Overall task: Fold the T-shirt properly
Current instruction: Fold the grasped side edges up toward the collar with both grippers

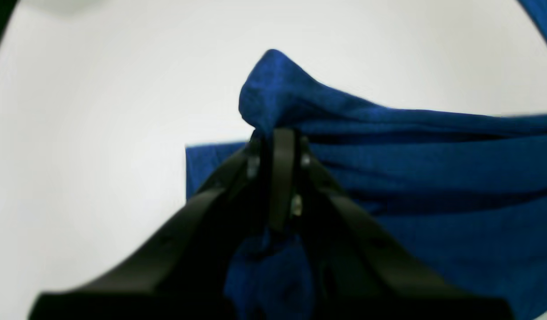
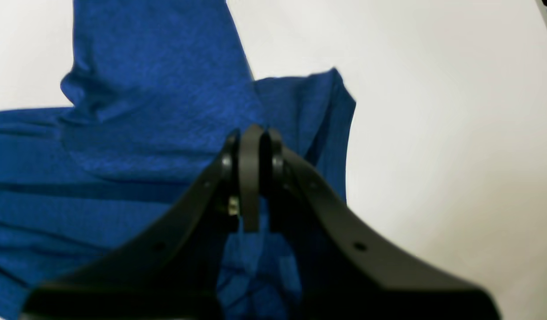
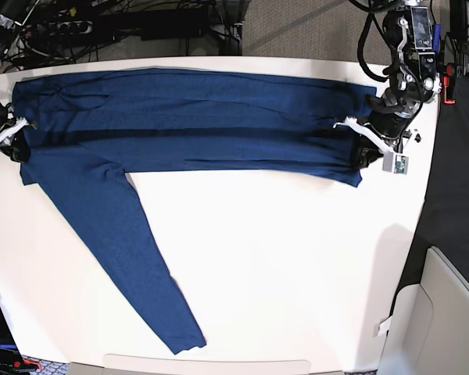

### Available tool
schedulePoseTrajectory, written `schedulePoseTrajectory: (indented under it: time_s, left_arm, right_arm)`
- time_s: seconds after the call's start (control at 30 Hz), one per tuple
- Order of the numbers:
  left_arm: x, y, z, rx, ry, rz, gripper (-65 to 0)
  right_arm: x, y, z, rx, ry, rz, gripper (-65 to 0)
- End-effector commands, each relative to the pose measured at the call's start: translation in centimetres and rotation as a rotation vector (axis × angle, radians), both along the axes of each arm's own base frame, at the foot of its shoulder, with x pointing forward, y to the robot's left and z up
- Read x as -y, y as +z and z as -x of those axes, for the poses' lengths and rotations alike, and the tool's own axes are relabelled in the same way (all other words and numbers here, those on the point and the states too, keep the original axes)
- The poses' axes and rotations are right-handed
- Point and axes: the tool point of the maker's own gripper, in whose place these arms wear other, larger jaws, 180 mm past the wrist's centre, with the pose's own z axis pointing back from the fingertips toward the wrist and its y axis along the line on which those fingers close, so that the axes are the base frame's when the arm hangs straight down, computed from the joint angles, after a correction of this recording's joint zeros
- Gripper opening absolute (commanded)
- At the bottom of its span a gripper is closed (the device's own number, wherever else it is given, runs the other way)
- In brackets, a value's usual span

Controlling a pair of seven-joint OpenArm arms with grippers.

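The dark navy-blue T-shirt (image 3: 195,117) lies stretched sideways across the far half of the white table (image 3: 297,273). One long sleeve (image 3: 125,258) runs diagonally toward the front edge. My left gripper (image 3: 356,150) is shut on the shirt's right end. In the left wrist view, the gripper (image 1: 280,138) pinches a raised fold of the shirt (image 1: 433,178). My right gripper (image 3: 19,148) is shut on the shirt's left end. In the right wrist view, the gripper (image 2: 253,138) grips the fabric (image 2: 144,133) near the sleeve's root.
Cables and a power strip (image 3: 102,23) lie beyond the table's far edge. A black cloth (image 3: 453,172) hangs past the right edge, with a grey box (image 3: 445,312) below it. White table surface shows in front of the shirt.
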Motion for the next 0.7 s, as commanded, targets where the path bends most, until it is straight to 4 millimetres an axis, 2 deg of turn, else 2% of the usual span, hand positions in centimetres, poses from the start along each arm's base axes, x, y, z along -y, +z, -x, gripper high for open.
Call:
schedulePoseTrajectory:
  time_s: [0.0,0.2,0.37,0.5,0.67]
  left_arm:
    - [-0.9,1.5,-0.6,0.052,0.007,-0.017,-64.9]
    - [-1.7,2.8,-0.2,0.065,-0.003,-0.062,-64.9]
    - [-2.5,1.6,0.6,-0.035,0.002,-0.086,-64.9]
    - [-2.4,0.9,1.0,-0.070,-0.004,-0.088,-64.9]
    - [-3.3,-2.1,2.0,-0.162,0.022,-0.070,-64.9]
  right_arm:
    - [0.6,1.9,-0.5,0.057,0.004,0.022,-64.7]
    - [0.6,1.4,0.2,0.036,0.006,0.028,-64.7]
    - [0.6,1.1,0.6,0.024,0.006,0.027,-64.7]
    - [0.6,0.6,1.2,0.004,0.008,0.028,-64.7]
    - [0.7,-0.6,2.3,-0.051,0.009,0.038,-64.5]
